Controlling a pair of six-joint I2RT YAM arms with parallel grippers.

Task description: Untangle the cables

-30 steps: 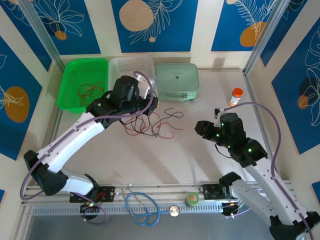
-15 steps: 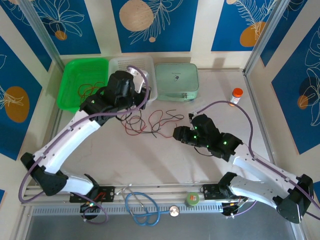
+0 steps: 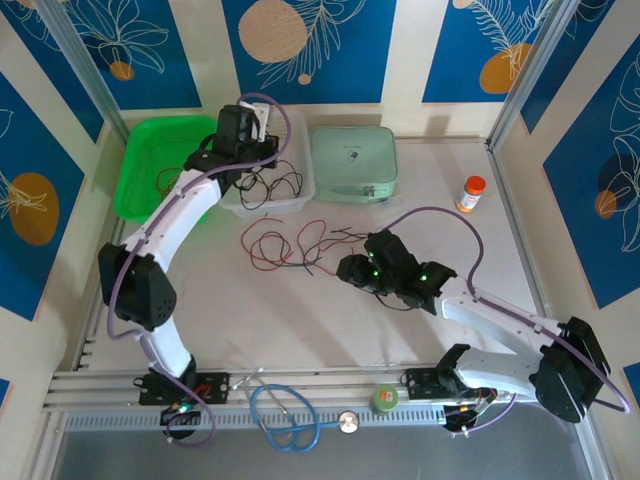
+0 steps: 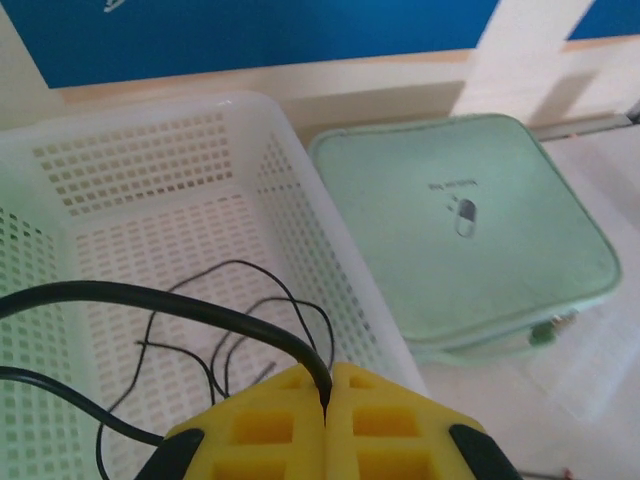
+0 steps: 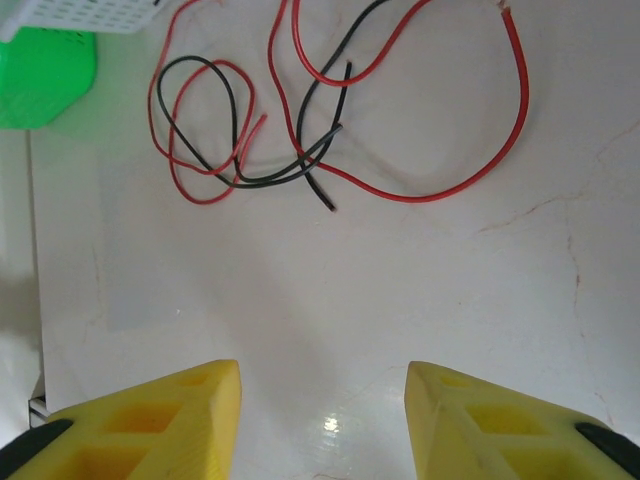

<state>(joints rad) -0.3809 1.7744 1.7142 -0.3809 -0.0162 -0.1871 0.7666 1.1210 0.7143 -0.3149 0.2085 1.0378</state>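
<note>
The table point(image 3: 300, 320) is pale and smooth, with blue panels carrying leaf drawings on the walls around it. At its far left stands a green tray point(image 3: 140, 170) with some thin red cables point(image 3: 178, 180) inside, next to it on the right a white basket point(image 4: 150, 160), and then a mint case point(image 3: 352, 160). The left gripper point(image 4: 326, 388) hangs over the white basket; its yellow fingers are pressed fully together and pinch a black cable point(image 4: 200, 306) between the tips. This cable runs to the left from the fingers, and its thin loops hang down into the basket. In the middle of the table lies a tangle of red and black cables point(image 5: 265, 181), flat on the surface, near side of the basket and the case. The right gripper point(image 5: 322, 372) is just to the right of this tangle and points at it. Its fingers stand apart with nothing between them, and the cables lie ahead of the tips, not touching them.
</note>
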